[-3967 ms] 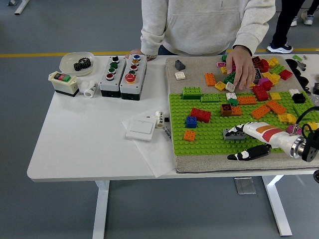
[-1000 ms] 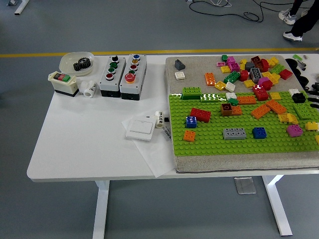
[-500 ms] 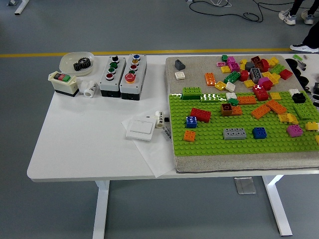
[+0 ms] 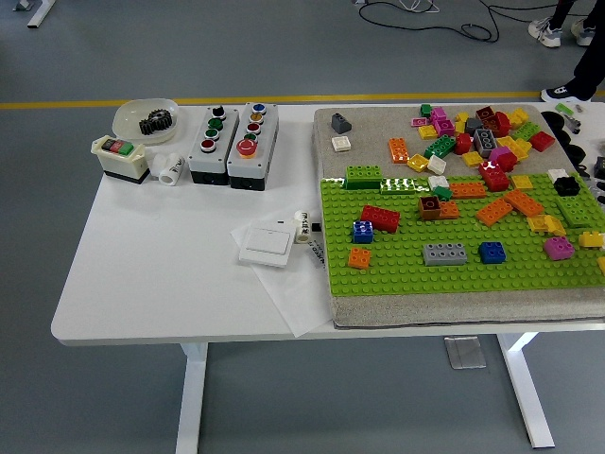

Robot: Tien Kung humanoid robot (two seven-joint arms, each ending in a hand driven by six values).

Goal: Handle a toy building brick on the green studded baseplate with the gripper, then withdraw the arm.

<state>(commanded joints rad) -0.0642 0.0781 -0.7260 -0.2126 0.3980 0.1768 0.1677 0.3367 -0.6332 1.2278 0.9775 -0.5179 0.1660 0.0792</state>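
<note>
head view of the white table (image 4: pixel 161 274): neither robot hand is in the picture, so their state cannot be told. a flat grey rectangular studded brick (image 4: pixel 444 253) sits on the green studded baseplate (image 4: pixel 416 270) near its near edge, a small blue square brick (image 4: pixel 492 253) just to its right. loose coloured bricks (image 4: pixel 473 132) crowd the beige mat's (image 4: pixel 364 128) far right.

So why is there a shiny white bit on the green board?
In the head view, that is glare: light bounces off the back left edge of the green board, beside the green brick. The rest looks sharp and evenly lit.
</note>
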